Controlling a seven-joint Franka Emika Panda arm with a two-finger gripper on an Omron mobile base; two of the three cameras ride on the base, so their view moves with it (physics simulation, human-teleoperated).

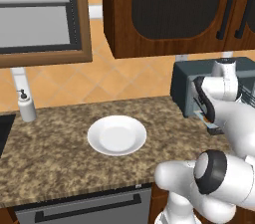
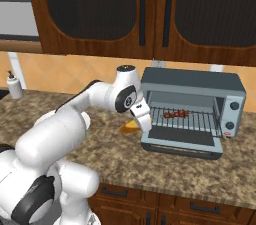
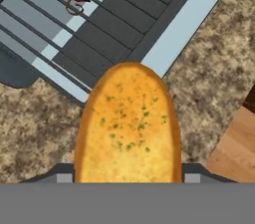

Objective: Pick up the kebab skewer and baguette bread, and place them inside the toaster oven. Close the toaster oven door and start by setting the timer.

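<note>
Over at the far left a small soap dispenser point(image 1: 26, 104) is standing near the back wall, well apart from everything else, and the speckled stone surface point(image 1: 60, 143) is lying open around it. Moving right, a white plate point(image 1: 117, 135) is sitting alone in the middle of the surface with bare room on every side, set back from the front edge. Past it the white arm is arching across, and its gripper point(image 2: 137, 121) is hanging just in front of the toaster oven point(image 2: 192, 109), its jaws clamped on the baguette bread point(image 3: 129, 123); the golden loaf is sticking out from between them, its tip reaching over the near edge of the toaster oven door point(image 2: 182, 145). That door is lying dropped flat onto the surface, so the oven mouth is gaping open and the wire rack is showing. The kebab skewer point(image 2: 176, 114) is lying on the rack toward the middle, leaving bare bars to its right and left. At the oven's right end two knobs point(image 2: 233, 106) are sitting one above the other. Dark wooden cabinets point(image 2: 150, 9) are hanging close above the oven, leaving only a slim gap over its top.
</note>
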